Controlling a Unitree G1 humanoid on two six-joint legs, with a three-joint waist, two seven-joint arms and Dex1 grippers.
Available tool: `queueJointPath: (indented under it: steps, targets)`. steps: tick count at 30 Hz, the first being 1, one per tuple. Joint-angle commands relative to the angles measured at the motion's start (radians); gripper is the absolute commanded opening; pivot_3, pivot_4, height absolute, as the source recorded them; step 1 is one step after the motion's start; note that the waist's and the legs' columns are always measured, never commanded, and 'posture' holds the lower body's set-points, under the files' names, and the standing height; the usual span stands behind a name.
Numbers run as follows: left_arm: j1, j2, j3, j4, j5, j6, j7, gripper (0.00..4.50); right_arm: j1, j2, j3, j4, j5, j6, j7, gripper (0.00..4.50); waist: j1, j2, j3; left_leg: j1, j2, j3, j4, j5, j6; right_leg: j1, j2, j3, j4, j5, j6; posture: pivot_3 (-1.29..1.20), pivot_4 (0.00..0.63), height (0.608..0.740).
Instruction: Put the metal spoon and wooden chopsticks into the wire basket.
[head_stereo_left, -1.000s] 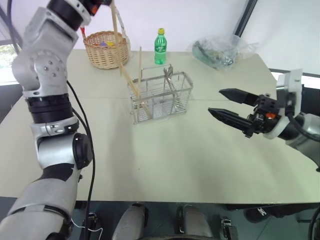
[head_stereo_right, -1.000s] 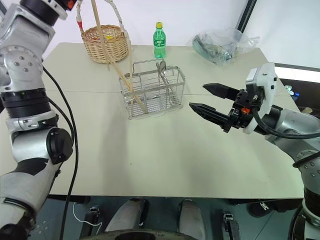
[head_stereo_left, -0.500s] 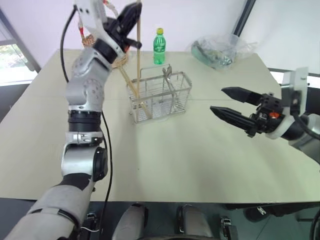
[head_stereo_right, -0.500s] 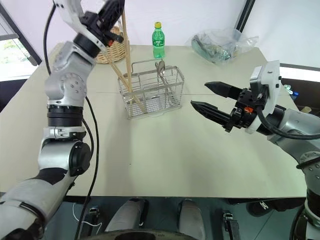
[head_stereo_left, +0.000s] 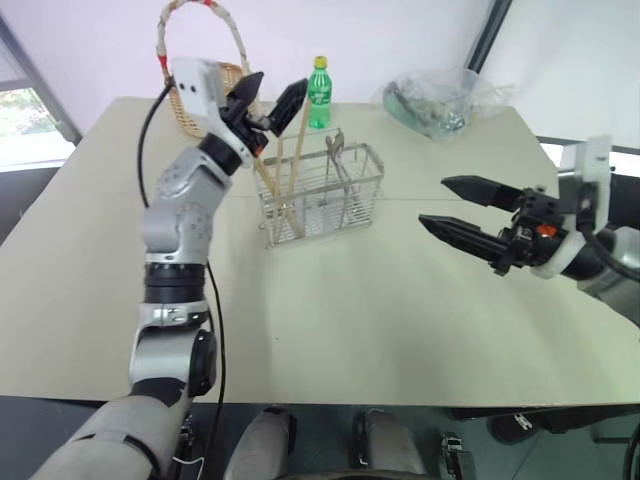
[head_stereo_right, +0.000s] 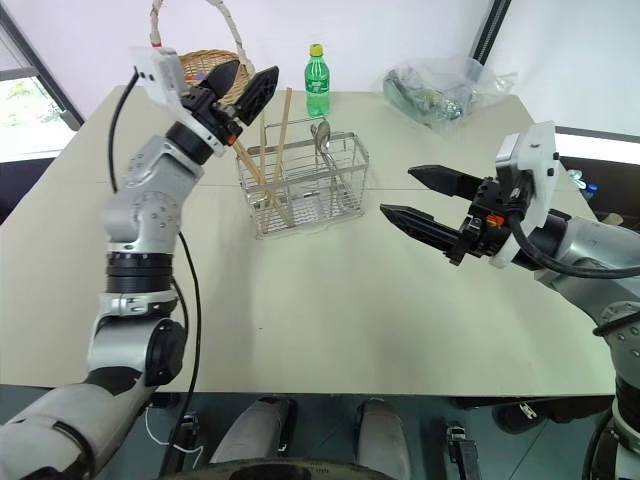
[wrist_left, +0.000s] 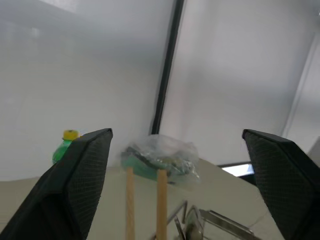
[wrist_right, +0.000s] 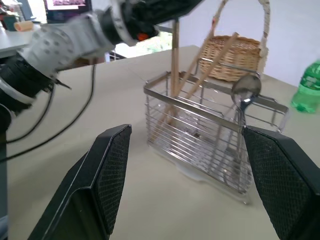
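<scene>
The wire basket (head_stereo_left: 352, 205) stands on the table's far middle. The metal spoon (head_stereo_left: 338, 150) stands in one of its middle compartments, bowl up. The wooden chopsticks (head_stereo_left: 298, 150) stand leaning in its left end, also seen as chopsticks (wrist_right: 174, 65) from the right wrist. My left gripper (head_stereo_left: 282, 80) is open just above their tops, touching none; two stick ends (wrist_left: 161, 200) show low between its fingers (wrist_left: 85, 170). My right gripper (head_stereo_left: 435, 202) hangs open and empty over the table, to the right of the basket and apart from it.
A round wicker basket (head_stereo_right: 200, 60) with a tall handle sits at the far left behind my left arm. A green bottle (head_stereo_left: 319, 93) stands behind the wire basket. A crumpled plastic bag (head_stereo_left: 440, 100) lies at the far right.
My left gripper has come down over the basket and opened, letting go of the chopstick it held; that stick now stands in the basket. The right arm has not moved.
</scene>
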Motion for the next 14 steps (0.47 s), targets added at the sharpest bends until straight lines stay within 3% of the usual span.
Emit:
queueJointPath:
  steps: [1, 5, 8, 11, 14]
  targets:
    - [0.051, 0.218, 0.024, -0.166, -0.067, 0.142, -0.157, 4.39, -0.003, -0.008, 0.016, 0.027, -0.078, -0.057, 0.060, 3.64, -0.014, 0.001, 0.001, 0.000, 0.000, -0.001, 0.000, 0.000, 0.000, 0.000, 0.001, 0.000, 0.000, 0.000, 0.000, 0.00, 0.150, 0.674]
    - [0.183, 0.544, 0.025, -0.256, -0.027, 0.139, -0.401, 4.39, -0.019, -0.008, 0.069, 0.075, -0.178, -0.119, 0.125, 3.64, -0.028, 0.004, 0.002, 0.001, 0.001, 0.000, -0.003, 0.000, 0.000, -0.001, 0.001, 0.001, 0.000, -0.001, -0.002, 0.00, 0.150, 0.674]
    - [0.253, 0.704, 0.050, -0.301, -0.035, 0.136, -0.525, 4.39, -0.053, 0.004, 0.081, 0.122, -0.198, -0.138, 0.157, 3.64, -0.021, 0.005, 0.003, 0.001, 0.001, 0.000, -0.004, 0.000, 0.000, -0.001, 0.000, 0.001, -0.001, -0.002, -0.004, 0.00, 0.150, 0.674]
    - [0.286, 0.792, 0.098, -0.321, -0.058, 0.152, -0.574, 4.39, -0.102, 0.019, 0.100, 0.166, -0.212, -0.147, 0.180, 3.64, -0.012, 0.005, 0.003, 0.001, 0.001, 0.000, -0.004, 0.000, 0.000, -0.001, -0.001, 0.002, -0.002, -0.003, -0.005, 0.00, 0.150, 0.674]
    - [0.283, 0.809, 0.133, -0.311, -0.069, 0.168, -0.553, 4.39, -0.148, 0.029, 0.116, 0.195, -0.217, -0.141, 0.202, 3.64, -0.010, 0.005, 0.003, 0.001, 0.000, -0.001, -0.004, 0.000, 0.000, -0.001, -0.001, 0.001, -0.002, -0.003, -0.005, 0.00, 0.150, 0.674]
